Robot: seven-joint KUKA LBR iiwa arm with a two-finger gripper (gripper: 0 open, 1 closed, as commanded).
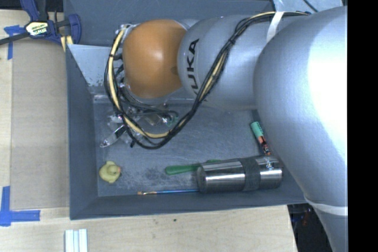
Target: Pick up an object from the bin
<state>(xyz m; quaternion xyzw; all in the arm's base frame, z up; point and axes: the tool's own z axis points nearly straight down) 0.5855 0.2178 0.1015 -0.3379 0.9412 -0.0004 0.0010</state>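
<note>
My gripper [118, 127] hangs low over the left part of the bin floor, just under the arm's orange cover, and the cables hide most of it. A small yellow lump [110, 172] lies on the floor a little below it, near the front left corner, apart from the gripper. A green stick-like thing [182, 169] lies to the lump's right, its right end running up to a steel cylinder with a black band [239, 175].
A thin blue stick [168, 191] lies along the front wall. A green and orange marker-like thing [258, 136] lies at the right, close by the arm. The arm covers the back and right of the bin.
</note>
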